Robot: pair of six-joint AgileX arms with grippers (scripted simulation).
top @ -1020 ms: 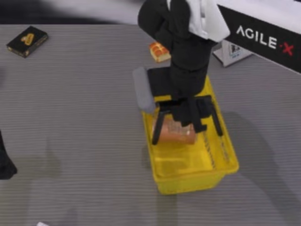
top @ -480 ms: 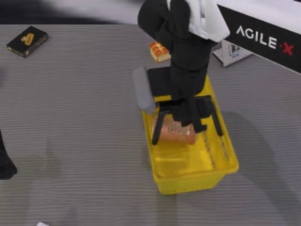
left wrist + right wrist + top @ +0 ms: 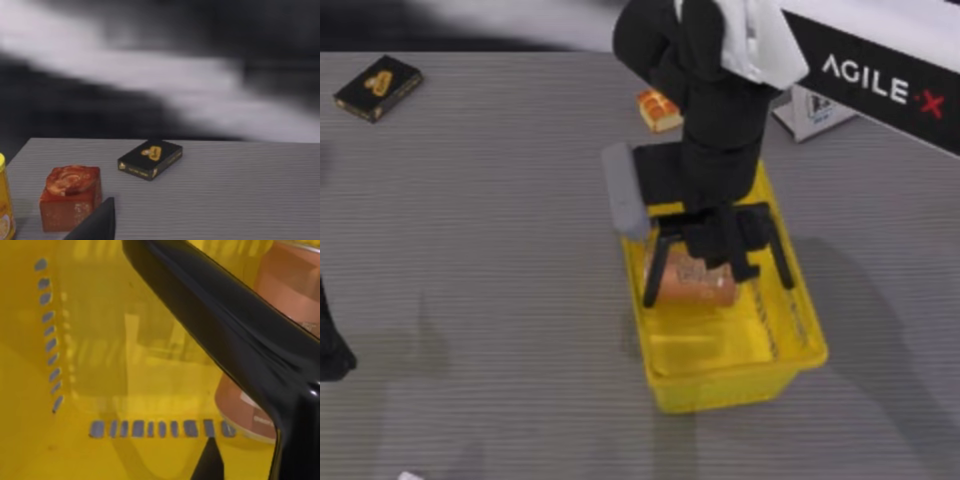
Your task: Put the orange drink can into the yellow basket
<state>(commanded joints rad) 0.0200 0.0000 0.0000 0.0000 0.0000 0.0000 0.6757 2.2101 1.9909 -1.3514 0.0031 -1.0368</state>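
Note:
The orange drink can lies on its side inside the yellow basket, at the basket's far end under the black folding handle. My right gripper hangs right above it, over the basket, largely hidden by its own arm. In the right wrist view the can shows beyond the handle bar, resting against the slotted basket wall. One dark fingertip stands apart from the can, with nothing held. My left arm is parked at the table's left edge.
A black card box sits at the far left corner. A small bread bun and a white carton lie behind the basket. The grey block above the basket is my right wrist camera. The left wrist view shows a red box.

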